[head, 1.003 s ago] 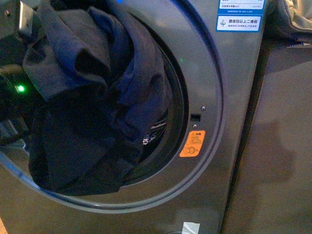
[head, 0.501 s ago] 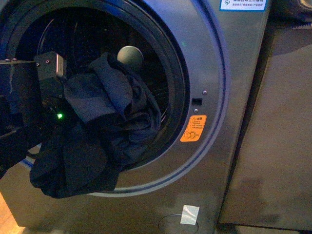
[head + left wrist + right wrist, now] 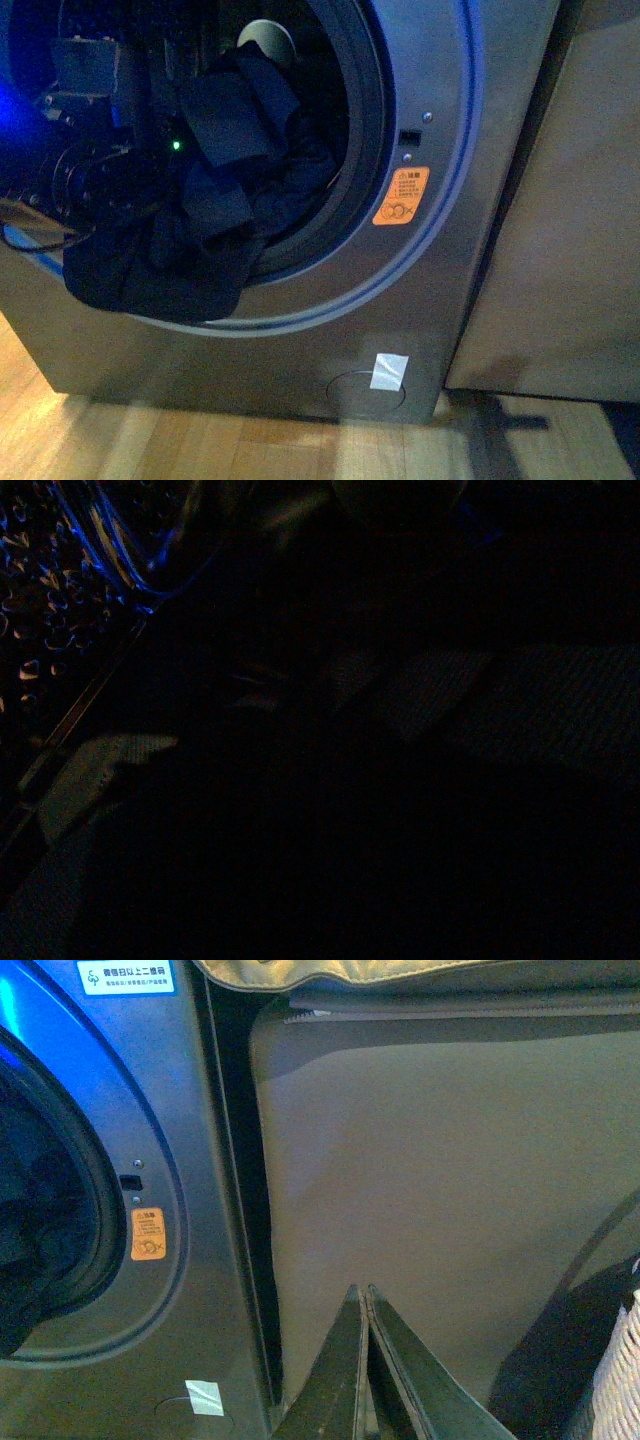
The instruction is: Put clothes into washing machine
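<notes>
Visibly, right tool [image 3: 362,1355] closed; left tool [image 3: 158,168] unclear behind clothes [image 3: 225,125]; orange sticker [image 3: 401,196] illegible.

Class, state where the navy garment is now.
Front view, left side: the navy garment drapes over the lower porthole rim of the washing machine, left of the orange sticker.

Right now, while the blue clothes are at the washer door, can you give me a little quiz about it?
1. True or false: the clothes are fully inside the washing machine.
2. In the front view, the orange sticker sits: A) above the porthole, B) right of it, C) left of it.
3. Fill in: the right end effector is ____ and holds nothing.
Key: 1 false, part hangs out over the porthole's lower rim. 2 B. 3 shut.
</notes>
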Robot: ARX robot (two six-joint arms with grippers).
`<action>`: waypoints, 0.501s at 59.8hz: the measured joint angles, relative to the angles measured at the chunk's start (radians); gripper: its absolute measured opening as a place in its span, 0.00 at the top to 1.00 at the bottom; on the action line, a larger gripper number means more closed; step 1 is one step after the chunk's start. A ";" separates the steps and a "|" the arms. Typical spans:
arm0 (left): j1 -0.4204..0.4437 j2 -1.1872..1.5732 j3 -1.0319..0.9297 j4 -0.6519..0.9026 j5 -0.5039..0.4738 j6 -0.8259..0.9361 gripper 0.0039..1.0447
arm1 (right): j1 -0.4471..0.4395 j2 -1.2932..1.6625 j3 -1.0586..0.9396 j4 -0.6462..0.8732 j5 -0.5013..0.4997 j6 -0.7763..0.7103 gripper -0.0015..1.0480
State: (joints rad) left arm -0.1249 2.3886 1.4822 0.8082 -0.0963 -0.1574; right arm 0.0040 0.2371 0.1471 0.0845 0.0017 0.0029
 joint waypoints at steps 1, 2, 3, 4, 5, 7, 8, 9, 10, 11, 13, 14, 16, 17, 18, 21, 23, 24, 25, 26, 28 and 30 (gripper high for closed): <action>0.001 0.006 0.011 -0.005 -0.001 0.001 0.87 | 0.000 -0.002 -0.003 0.001 0.000 0.000 0.98; 0.002 0.016 0.032 -0.015 -0.003 0.003 0.88 | 0.000 -0.007 -0.008 0.001 0.000 0.000 0.98; 0.003 0.022 0.043 -0.020 -0.005 0.004 0.88 | 0.000 -0.010 -0.011 0.002 0.000 0.000 0.98; 0.004 0.033 0.066 -0.031 -0.007 0.005 0.88 | 0.000 -0.015 -0.016 0.002 0.000 0.000 0.98; 0.005 0.039 0.077 -0.035 -0.007 0.006 0.88 | 0.000 -0.018 -0.018 0.001 0.000 0.000 0.98; 0.008 0.061 0.121 -0.057 -0.010 0.009 0.88 | -0.001 -0.053 -0.023 -0.035 0.000 0.000 0.98; 0.009 0.072 0.145 -0.069 -0.011 0.011 0.88 | -0.001 -0.072 -0.025 -0.061 0.000 0.000 0.98; 0.012 0.090 0.181 -0.084 -0.014 0.016 0.88 | -0.002 -0.094 -0.031 -0.081 0.000 0.000 0.98; 0.013 0.103 0.204 -0.093 -0.017 0.019 0.88 | -0.002 -0.119 -0.042 -0.094 -0.002 0.000 0.98; 0.014 0.109 0.217 -0.098 -0.018 0.019 0.88 | -0.002 -0.126 -0.045 -0.096 -0.002 0.000 0.98; 0.017 0.127 0.249 -0.106 -0.028 0.024 0.88 | -0.002 -0.145 -0.048 -0.097 -0.003 0.000 0.98; 0.018 0.132 0.259 -0.107 -0.033 0.026 0.88 | -0.002 -0.148 -0.048 -0.097 -0.003 0.000 0.98; 0.019 0.146 0.285 -0.109 -0.044 0.028 0.88 | -0.003 -0.153 -0.050 -0.097 -0.001 0.000 0.98; 0.019 0.157 0.303 -0.113 -0.052 0.029 0.88 | -0.003 -0.156 -0.051 -0.097 -0.001 0.000 0.98; 0.019 0.161 0.311 -0.113 -0.055 0.030 0.88 | -0.003 -0.157 -0.053 -0.097 -0.001 0.000 0.98; 0.019 0.180 0.344 -0.109 -0.073 0.038 0.88 | -0.003 -0.161 -0.059 -0.097 -0.002 0.000 0.98; 0.019 0.193 0.366 -0.093 -0.090 0.046 0.88 | -0.003 -0.164 -0.064 -0.097 -0.002 0.000 0.98; 0.020 0.204 0.380 -0.085 -0.100 0.048 0.88 | -0.003 -0.166 -0.066 -0.097 -0.003 0.000 0.98; 0.020 0.207 0.387 -0.082 -0.105 0.050 0.88 | -0.003 -0.167 -0.068 -0.097 -0.003 0.000 0.98; 0.020 0.211 0.393 -0.078 -0.111 0.052 0.88 | -0.003 -0.168 -0.069 -0.097 -0.003 0.000 0.98; 0.020 0.222 0.412 -0.064 -0.130 0.062 0.88 | -0.003 -0.171 -0.072 -0.097 -0.002 0.000 0.98; 0.020 0.234 0.430 -0.044 -0.143 0.068 0.88 | -0.003 -0.174 -0.076 -0.097 -0.002 0.000 0.98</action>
State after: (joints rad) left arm -0.1051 2.6225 1.9121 0.7643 -0.2394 -0.0895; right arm 0.0013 0.0628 0.0708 -0.0120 -0.0002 0.0029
